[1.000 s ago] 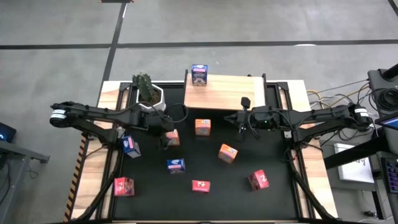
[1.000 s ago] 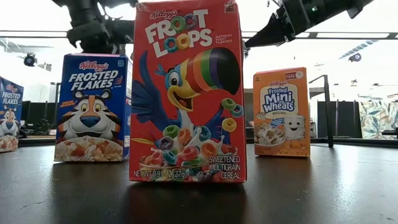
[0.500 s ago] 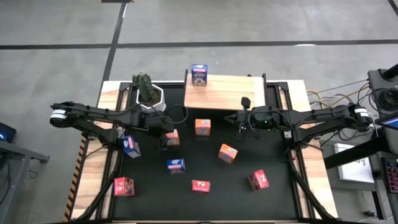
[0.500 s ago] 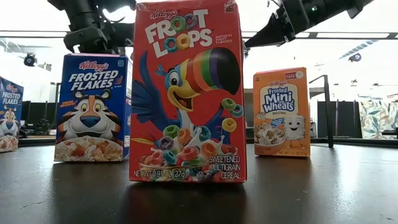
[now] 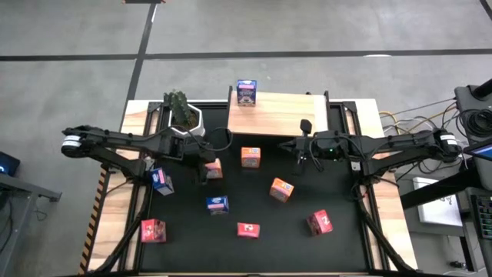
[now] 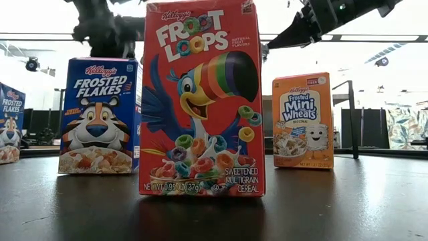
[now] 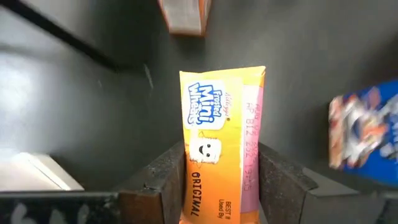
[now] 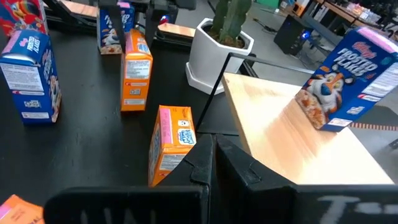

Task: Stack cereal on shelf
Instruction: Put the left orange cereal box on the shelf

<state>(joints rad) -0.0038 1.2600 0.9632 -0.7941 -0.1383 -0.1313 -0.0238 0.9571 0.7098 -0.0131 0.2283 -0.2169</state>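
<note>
Left hand (image 7: 221, 186) grips orange cereal box (image 7: 221, 140), long axis running up frame. Right hand (image 8: 214, 158) fingers together, empty, centre frame near shelf (image 5: 277, 114). Blue box (image 5: 246, 92) upright on shelf's upper-left corner.

You can read print on several of the cereal boxes. In the low view, the red box (image 6: 200, 100) at centre reads "Kellogg's FROOT LOOPS", "NATURAL FRUIT FLAVORS", "SWEETENED MULTIGRAIN CEREAL" and "NET WT 0.95 OZ (27g)". The blue box (image 6: 99, 115) to its left reads "Kellogg's FROSTED FLAKES"; a second blue box (image 6: 9, 124) at the picture's edge shows "FROSTED FLAKES", partly cut off. The orange box (image 6: 302, 120) reads "Kellogg's Frosted Mini Wheats" with "ORIGINAL" beneath. In the left wrist view, the orange box between the fingers (image 7: 222, 146) shows "Frosted Mini Wheats", "ORIGINAL" and a date code too small to read with certainty. In the right wrist view, the blue box on the shelf (image 8: 339, 84) reads "FROSTED FLAKES".
</note>
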